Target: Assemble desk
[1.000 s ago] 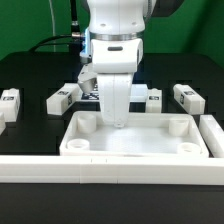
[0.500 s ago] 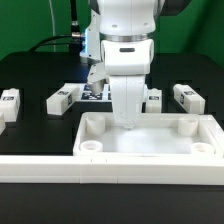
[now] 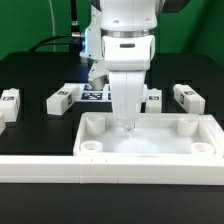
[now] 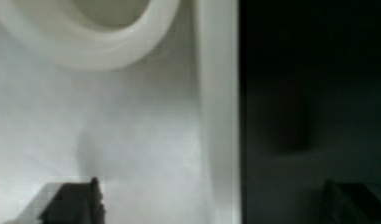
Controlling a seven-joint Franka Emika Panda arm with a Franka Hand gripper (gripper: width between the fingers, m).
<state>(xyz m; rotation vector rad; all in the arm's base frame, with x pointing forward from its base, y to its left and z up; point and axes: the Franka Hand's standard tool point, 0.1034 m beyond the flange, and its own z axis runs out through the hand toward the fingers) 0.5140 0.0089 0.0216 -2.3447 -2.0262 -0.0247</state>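
Exterior view: the desk top [image 3: 150, 150] is seen lodged against the long white rail [image 3: 40, 166], its far rim straddled by the gripper [image 3: 125, 122], fingers [image 4: 71, 203] held apart on nothing, so the top could be dragged askew if a finger were snagged on that rim.

Desk top [image 3: 160, 142] fills the table's [image 3: 30, 125] front middle, jammed against the rail [image 3: 110, 168] along the front edge, so you can't pass there. Your gripper [image 3: 127, 122] straddles its back rim, jaws wide. A leg [image 3: 62, 97] and a second leg [image 3: 186, 96] flank the arm, with bare table between each and the rim.
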